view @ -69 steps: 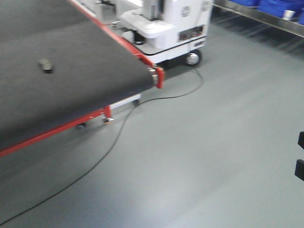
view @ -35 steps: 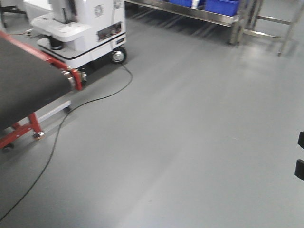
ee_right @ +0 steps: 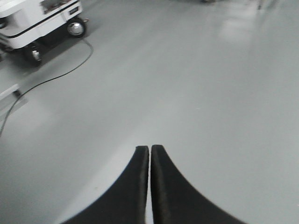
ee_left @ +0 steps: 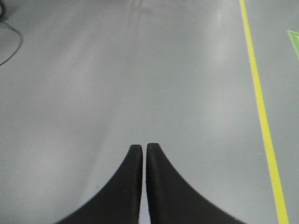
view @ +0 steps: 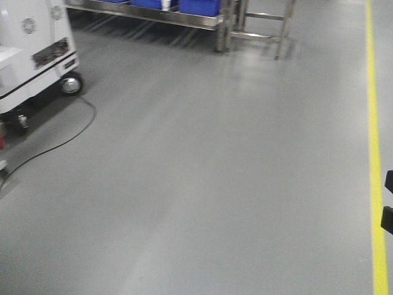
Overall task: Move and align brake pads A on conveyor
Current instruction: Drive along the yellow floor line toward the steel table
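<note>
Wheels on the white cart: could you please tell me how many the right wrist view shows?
2. One wheel is at the white cart's corner, by the black cable; the other wheel is further left and lower. More may be hidden off-frame.

Even, diffuse overhead light, moderately bright, leaves soft pale sheen patches on the grey floor (view: 215,172), strongest near the rack (view: 222,27) and at the top right of the right wrist view. Shadows are faint, with a dim one under the cart (view: 31,55). The front view is soft and slightly smeared, and the yellow line (view: 376,153) has fuzzy edges. The left gripper (ee_left: 144,147) and right gripper (ee_right: 149,148) show as near-black, detail-free, unfocused shapes.
</note>
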You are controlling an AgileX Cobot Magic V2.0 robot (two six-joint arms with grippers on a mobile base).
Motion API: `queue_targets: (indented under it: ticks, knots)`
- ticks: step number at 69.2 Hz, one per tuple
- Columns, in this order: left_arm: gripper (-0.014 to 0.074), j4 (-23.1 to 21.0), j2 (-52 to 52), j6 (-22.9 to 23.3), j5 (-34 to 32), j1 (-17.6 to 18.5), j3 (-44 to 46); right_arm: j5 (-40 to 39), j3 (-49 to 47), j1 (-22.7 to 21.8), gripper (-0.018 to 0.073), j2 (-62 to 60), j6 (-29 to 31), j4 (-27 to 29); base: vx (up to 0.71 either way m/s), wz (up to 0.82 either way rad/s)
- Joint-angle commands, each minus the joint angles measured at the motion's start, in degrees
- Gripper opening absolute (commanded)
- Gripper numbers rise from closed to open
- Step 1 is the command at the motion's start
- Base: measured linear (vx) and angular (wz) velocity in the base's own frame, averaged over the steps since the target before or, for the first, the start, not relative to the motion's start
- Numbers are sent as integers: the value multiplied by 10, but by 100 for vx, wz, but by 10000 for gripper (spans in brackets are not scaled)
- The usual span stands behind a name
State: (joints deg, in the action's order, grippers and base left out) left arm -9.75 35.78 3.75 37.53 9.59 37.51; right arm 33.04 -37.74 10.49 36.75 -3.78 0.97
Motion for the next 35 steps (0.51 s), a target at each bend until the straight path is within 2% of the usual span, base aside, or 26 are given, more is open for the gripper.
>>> queue_targets:
  ticks: [1,35]
  knots:
    - [-6,-6,-1,1,-36,2,14,-41,-14,0,-10,0,2,-2,14,-55]
    - [-6,-6,-1,1,-36,2,14,-41,-14,0,-10,0,2,-2,17,-64]
